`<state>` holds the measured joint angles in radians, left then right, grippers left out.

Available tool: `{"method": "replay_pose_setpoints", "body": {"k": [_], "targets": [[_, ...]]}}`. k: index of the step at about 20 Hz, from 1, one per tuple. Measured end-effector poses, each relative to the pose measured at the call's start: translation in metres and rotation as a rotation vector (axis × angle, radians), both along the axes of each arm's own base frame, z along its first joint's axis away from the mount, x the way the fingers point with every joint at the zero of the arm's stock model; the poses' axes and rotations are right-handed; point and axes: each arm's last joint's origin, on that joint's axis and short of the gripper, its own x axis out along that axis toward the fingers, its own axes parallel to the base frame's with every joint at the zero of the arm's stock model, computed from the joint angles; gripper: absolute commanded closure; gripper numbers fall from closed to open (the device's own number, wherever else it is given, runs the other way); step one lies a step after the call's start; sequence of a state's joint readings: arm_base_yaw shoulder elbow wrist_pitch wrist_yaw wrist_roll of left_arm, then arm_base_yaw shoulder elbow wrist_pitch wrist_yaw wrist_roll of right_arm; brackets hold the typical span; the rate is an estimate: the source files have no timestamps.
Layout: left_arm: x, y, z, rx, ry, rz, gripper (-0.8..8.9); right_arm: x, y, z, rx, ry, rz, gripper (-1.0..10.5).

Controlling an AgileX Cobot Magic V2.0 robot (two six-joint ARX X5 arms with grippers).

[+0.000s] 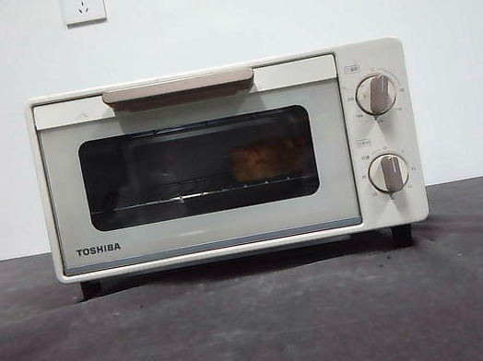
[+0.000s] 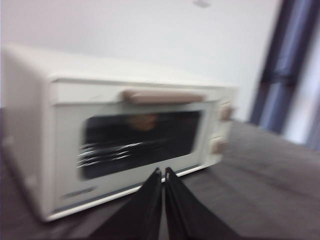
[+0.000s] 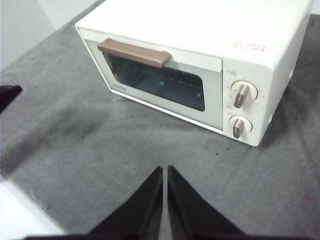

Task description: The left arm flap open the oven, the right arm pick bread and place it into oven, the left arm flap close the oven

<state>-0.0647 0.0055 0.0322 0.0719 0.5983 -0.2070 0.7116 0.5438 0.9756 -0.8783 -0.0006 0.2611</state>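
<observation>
- Oven [image 1: 219, 161]: stands upright on the grey tabletop [image 1: 267, 325] with its door fully shut; the beige handle [image 1: 177, 88] sits flush along the top edge of the door.
- Bread [image 1: 266, 159]: visible through the dark door window, resting on the wire rack [image 1: 170, 199] inside, toward the side nearer the two knobs [image 1: 375, 94].
- Left tool [image 2: 163, 172]: clenched on nothing, jaws pressed together, held in front of the oven door and clear of it. The left wrist view is blurred.
- Right tool [image 3: 165, 170]: likewise clenched and empty, raised above the tabletop, well apart from the oven.
- Status, as judged: loading is complete and the door is shut, so all three steps appear done. Nothing remains except parking both arms.
</observation>
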Motion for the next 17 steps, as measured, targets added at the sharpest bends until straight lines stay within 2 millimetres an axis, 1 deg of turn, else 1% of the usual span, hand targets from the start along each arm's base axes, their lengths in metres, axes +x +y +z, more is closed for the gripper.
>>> {"method": "replay_pose_setpoints", "body": {"k": [5, 7, 9, 12, 17], "targets": [[0.002, 0.002, -0.009, 0.146, -0.007, 0.089, 7.94, 0.000, 0.000, 0.001, 0.005, -0.006, 0.000, 9.3], [0.002, 0.003, -0.015, 0.184, 0.038, 0.135, 7.94, 0.000, 0.000, 0.001, 0.005, -0.006, 0.000, 9.3], [0.003, 0.004, -0.021, 0.203, 0.103, 0.176, 7.94, 0.000, 0.000, 0.001, 0.005, -0.006, 0.000, 9.3], [0.003, 0.007, -0.022, 0.207, 0.124, 0.258, 7.94, 0.000, 0.000, 0.001, 0.005, -0.006, 0.000, 9.3], [0.005, 0.013, -0.023, 0.192, 0.167, 0.482, 7.94, 0.000, 0.000, 0.001, 0.005, -0.006, 0.000, 9.3]]}}
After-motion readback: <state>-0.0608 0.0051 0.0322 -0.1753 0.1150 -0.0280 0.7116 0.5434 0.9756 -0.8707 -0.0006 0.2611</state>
